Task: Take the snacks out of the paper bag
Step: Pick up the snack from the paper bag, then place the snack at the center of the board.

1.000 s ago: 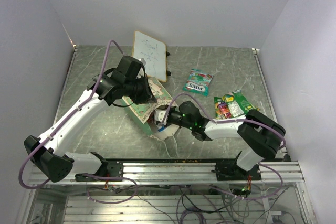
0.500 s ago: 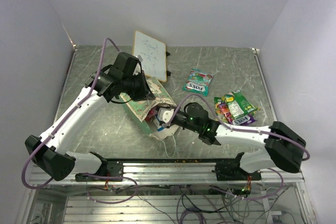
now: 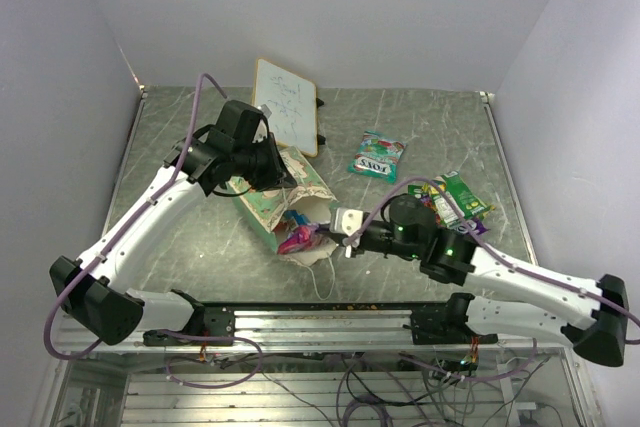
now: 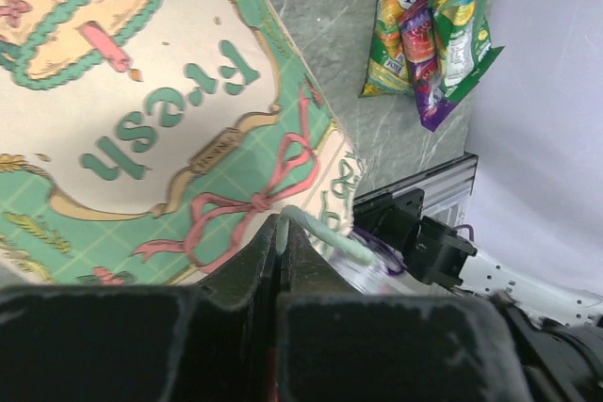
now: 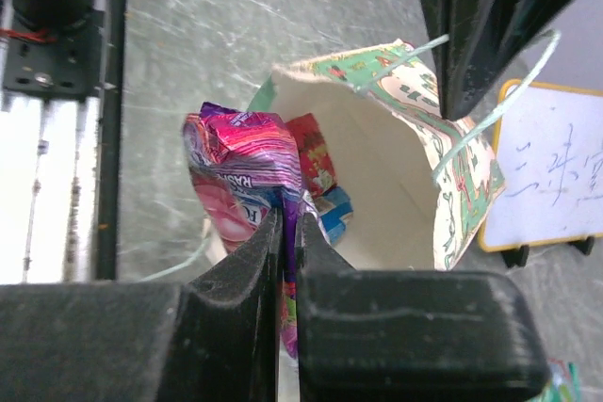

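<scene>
The paper bag (image 3: pixel 283 199) lies on its side mid-table, mouth toward the near edge. My left gripper (image 3: pixel 283 171) is shut on the bag's mint string handle (image 4: pixel 325 231), holding the upper side up. In the left wrist view the bag's printed side (image 4: pixel 141 110) fills the left part of the frame. My right gripper (image 3: pixel 326 235) is shut on a pink-and-purple snack packet (image 3: pixel 298 239) just outside the bag mouth. In the right wrist view that packet (image 5: pixel 240 162) sits between my fingers (image 5: pixel 287 223). A red packet (image 5: pixel 311 152) and a blue one (image 5: pixel 336 210) lie inside the bag (image 5: pixel 386 176).
A teal packet (image 3: pixel 377 155) lies right of the bag. A pile of green and purple packets (image 3: pixel 448 199) lies at the right, and also shows in the left wrist view (image 4: pixel 433 25). The white framed board (image 3: pixel 288 104) stands behind the bag. The metal rail (image 3: pixel 330 322) runs along the near edge.
My right arm has drawn back to the right, pulling the pink-and-purple packet out of the bag mouth. The left arm has hardly moved and still holds the handle.
</scene>
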{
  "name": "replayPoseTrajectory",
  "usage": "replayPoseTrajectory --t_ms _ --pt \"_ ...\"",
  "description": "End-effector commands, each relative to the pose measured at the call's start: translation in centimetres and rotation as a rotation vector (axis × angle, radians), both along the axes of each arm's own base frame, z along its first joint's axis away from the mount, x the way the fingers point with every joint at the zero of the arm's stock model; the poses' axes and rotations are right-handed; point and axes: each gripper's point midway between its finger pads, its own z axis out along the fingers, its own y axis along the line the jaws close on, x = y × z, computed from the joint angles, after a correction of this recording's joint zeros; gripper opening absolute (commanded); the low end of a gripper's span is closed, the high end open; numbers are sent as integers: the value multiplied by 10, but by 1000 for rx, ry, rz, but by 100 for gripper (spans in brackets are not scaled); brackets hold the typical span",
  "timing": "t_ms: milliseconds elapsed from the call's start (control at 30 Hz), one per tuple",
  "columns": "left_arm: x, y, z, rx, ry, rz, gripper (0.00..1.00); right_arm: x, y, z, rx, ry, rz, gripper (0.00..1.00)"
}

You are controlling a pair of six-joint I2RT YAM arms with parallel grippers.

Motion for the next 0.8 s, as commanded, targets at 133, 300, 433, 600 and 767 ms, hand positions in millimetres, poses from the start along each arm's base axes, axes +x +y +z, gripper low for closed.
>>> replayPoseTrajectory --t_ms 133,300,433,600,767 --pt "12 8 -17 51 -27 13 7 9 -53 82 44 42 -238 0" --pt "20 14 -29 102 -11 13 7 39 -77 134 26 -113 -406 0" --pt "22 14 -34 107 1 4 7 80 -96 155 -11 -235 -574 0" --pt "21 11 -32 86 -3 -8 7 162 -121 138 -86 -250 -668 0" --pt "22 11 -29 91 -9 -24 7 241 -142 99 -134 -212 -688 0"
